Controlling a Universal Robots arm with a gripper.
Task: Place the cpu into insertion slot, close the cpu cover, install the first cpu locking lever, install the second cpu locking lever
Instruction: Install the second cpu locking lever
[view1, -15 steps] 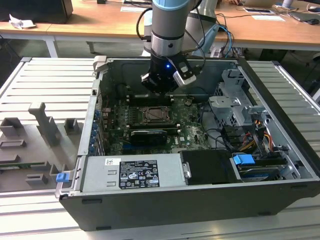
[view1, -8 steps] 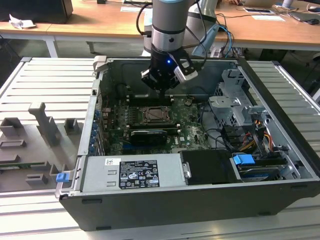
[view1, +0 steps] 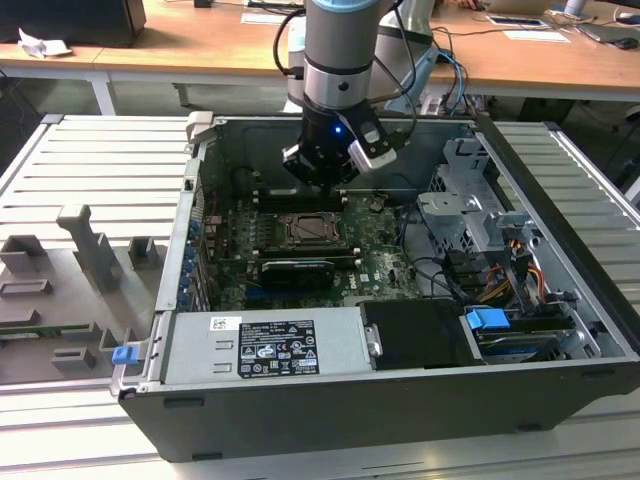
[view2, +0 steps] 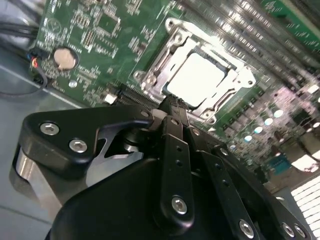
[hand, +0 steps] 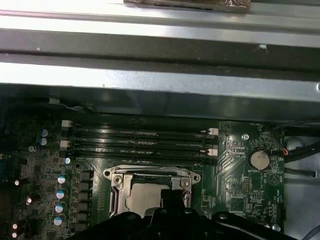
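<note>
I count one cpu (view2: 196, 78) under one cover (view2: 235, 82), two banks of memory slots (hand: 140, 141), one coin cell (hand: 259, 159) and one hand (view2: 172, 106).

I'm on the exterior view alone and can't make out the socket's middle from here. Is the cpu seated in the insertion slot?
Observer: Yes. In the second wrist view the cpu lies flat in the insertion slot, pale face up.
Operator: And the cpu cover?
Observer: The cpu cover is down, framing the chip.
Operator: Is the tool holding anything?
Observer: No. The tool is shut on nothing, its tips close to the cover's edge.
</note>
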